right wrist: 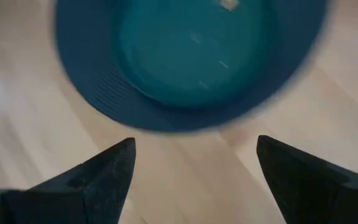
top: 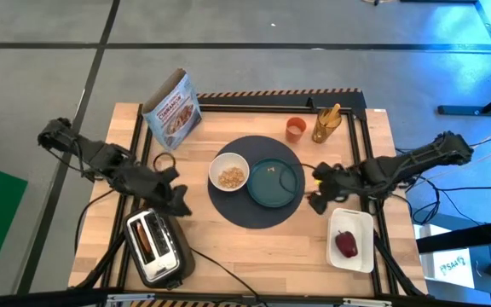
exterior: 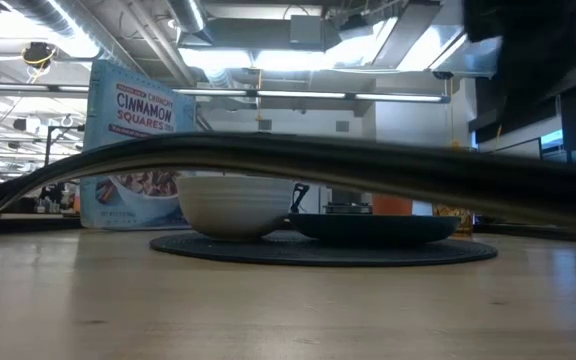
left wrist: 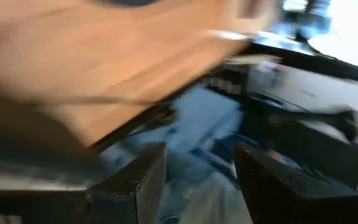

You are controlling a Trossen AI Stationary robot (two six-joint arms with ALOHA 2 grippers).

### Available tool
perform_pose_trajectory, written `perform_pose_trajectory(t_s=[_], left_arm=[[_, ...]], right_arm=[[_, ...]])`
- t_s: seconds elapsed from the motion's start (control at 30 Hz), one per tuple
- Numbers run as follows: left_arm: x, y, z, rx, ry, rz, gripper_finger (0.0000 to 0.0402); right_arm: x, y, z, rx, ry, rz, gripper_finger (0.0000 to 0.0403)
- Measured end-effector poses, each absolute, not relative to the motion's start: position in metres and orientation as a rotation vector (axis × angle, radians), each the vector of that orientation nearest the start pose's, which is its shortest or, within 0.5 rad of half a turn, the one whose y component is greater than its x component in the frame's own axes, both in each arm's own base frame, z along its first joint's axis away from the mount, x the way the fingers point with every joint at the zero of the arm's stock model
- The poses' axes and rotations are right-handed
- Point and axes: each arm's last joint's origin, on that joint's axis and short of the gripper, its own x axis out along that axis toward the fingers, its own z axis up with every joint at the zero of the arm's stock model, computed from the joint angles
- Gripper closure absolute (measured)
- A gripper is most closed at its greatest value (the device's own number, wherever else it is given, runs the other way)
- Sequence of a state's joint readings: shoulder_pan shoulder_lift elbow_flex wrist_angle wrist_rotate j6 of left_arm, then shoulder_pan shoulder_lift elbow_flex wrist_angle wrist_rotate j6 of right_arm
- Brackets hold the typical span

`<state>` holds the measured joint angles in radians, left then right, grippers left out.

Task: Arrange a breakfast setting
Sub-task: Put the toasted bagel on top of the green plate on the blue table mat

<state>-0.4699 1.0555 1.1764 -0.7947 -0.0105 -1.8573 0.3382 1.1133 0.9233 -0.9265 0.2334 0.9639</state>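
sitting near the middle of the desk [top: 254, 247], the dark round mat [top: 258, 215] carries the small white bowl [top: 229, 171] with cereal [top: 231, 177] in it and, touching it on the right, the teal plate [top: 276, 182]. the small orange cup [top: 296, 128] stands just behind the mat beside an amber glass with things standing in it, and the red fruit [top: 346, 243] lies on the white tray [top: 361, 223] at the front right. the right tool [top: 317, 190] hangs just off the plate's right edge, its fingers spread wide with nothing between them; its wrist view shows only a blurred part of plate and mat. the left tool [top: 172, 191] is over the toaster [top: 153, 246] at the front left, fingers partly apart, and the smeared wrist view does not show whether anything is held. a cereal box [top: 172, 110] stands at the back left. in the low view a dark cable crosses the whole picture and cuts off the bowl's rim; the cup is barely visible behind the plate.
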Motion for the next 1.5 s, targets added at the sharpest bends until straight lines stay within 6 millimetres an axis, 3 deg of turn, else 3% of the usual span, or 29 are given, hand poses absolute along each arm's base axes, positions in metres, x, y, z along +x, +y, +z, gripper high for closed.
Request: perform_pose_trajectory(t_s=[0.17,0.3,0.5,0.77,1.07,1.2,1.5], left_arm=[[0.158,-0.114,0.372,-1.644,1.103,0.557,0.0218],[0.149,-0.132,0.385,-1.615,1.316,0.642,0.0218],[0.148,-0.145,0.367,-1.411,1.503,0.864,0.0218],[0.150,-0.144,0.345,-1.346,1.501,0.983,0.0218],[0.158,-0.145,0.318,-1.343,1.494,0.986,0.0223],[0.160,-0.147,0.314,-1.348,1.500,0.957,0.0255],[0.158,-0.146,0.318,-1.374,1.526,0.924,0.0373]], right_arm=[[0.209,0.053,0.252,0.618,0.876,-0.245,0.0078],[0.214,0.050,0.243,0.634,0.830,-0.185,0.0078],[0.214,0.047,0.237,0.614,0.830,-0.203,0.0078],[0.214,0.047,0.237,0.604,0.834,-0.187,0.0078],[0.214,0.047,0.237,0.602,0.834,-0.186,0.0078],[0.214,0.047,0.237,0.597,0.834,-0.184,0.0078],[0.214,0.047,0.237,0.577,0.836,-0.175,0.0078]])
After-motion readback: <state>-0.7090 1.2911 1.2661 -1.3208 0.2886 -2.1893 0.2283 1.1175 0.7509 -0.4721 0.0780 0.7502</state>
